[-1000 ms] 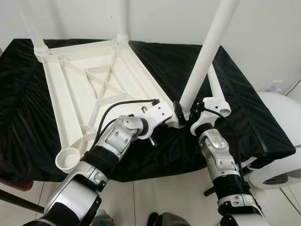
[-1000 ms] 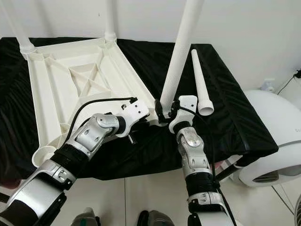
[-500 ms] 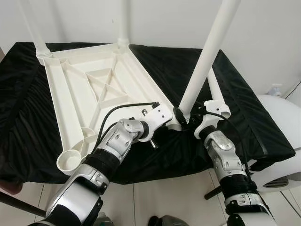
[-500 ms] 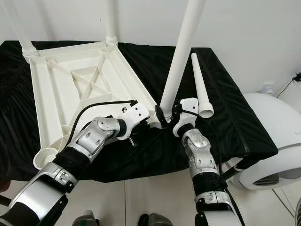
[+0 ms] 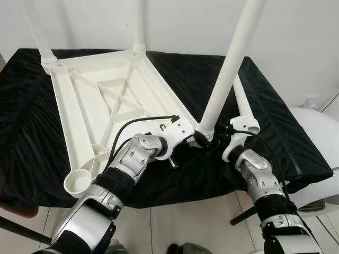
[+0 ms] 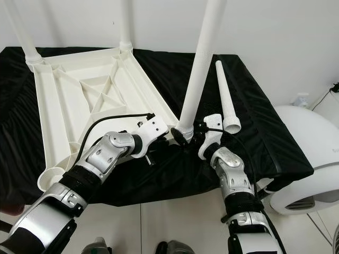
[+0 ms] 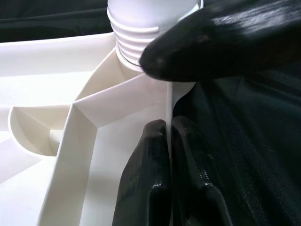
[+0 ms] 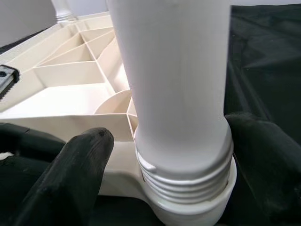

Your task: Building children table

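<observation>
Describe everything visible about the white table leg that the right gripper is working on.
The table leg is a long, smooth white plastic tube, slightly tapered, with a ribbed threaded collar at its base. It stands tilted in the near right corner socket of the upturned tabletop, threads still showing above the socket. The right gripper straddles its base, a black finger on each side. The left gripper pinches the tabletop's edge wall right beside that socket.

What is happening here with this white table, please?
The robot is fitting a leg into a corner socket of the upside-down white tabletop on the black cloth. The right gripper stands open around the leg's threaded base; the left gripper pinches the tabletop's rim. Two legs stand fitted; another leg lies loose.
</observation>
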Available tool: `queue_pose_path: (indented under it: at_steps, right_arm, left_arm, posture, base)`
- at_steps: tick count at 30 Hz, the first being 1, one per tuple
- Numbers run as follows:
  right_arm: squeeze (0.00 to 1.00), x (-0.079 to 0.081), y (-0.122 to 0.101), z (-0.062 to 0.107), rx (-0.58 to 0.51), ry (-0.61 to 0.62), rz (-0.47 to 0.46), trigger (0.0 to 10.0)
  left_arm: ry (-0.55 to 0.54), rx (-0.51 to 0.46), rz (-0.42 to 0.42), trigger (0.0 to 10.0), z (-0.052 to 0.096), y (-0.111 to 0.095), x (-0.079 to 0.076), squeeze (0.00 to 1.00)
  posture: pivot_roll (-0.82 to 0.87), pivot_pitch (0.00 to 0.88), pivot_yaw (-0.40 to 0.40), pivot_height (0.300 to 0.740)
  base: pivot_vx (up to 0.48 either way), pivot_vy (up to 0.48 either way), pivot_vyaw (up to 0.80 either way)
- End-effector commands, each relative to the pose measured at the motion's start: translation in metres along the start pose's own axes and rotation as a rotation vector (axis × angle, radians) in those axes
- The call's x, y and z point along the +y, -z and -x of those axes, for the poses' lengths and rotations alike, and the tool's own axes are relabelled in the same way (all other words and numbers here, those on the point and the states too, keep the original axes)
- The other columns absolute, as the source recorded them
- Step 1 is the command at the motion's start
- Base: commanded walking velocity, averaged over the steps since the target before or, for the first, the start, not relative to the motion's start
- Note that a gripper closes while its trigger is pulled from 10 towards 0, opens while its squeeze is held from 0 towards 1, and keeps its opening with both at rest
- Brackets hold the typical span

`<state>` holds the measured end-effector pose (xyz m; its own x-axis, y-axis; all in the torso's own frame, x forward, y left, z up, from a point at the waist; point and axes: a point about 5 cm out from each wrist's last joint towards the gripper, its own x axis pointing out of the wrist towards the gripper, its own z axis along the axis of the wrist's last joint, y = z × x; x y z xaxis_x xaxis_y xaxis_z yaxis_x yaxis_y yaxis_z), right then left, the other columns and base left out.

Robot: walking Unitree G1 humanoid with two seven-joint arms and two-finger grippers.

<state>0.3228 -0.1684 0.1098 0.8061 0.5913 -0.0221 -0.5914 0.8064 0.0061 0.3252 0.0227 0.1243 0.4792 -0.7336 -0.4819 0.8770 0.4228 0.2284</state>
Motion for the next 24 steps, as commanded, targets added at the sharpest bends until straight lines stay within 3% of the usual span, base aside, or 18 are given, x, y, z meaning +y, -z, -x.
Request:
queue_pose_path:
  at_steps: [1,17,24]
  right_arm:
    - [0.00,0.000,0.002,0.000,0.006,-0.032,-0.010,10.0]
    - [0.00,-0.026,-0.011,-0.010,-0.001,-0.013,0.026,10.0]
    - [0.00,-0.026,-0.013,-0.015,0.003,-0.024,0.027,10.0]
  left_arm:
    - [-0.038,0.072,0.034,10.0,-0.002,0.017,-0.003,0.00]
    - [-0.037,0.060,0.028,10.0,0.001,0.012,-0.001,0.00]
    - [-0.035,0.058,0.026,10.0,0.001,0.011,-0.002,0.00]
  posture:
    - [0.01,0.008,-0.076,0.740]
    - [0.01,0.020,-0.071,0.740]
    - [0.02,0.021,-0.072,0.740]
  base:
    - [0.000,0.000,0.00]
    - [0.000,0.000,0.00]
    - [0.000,0.000,0.00]
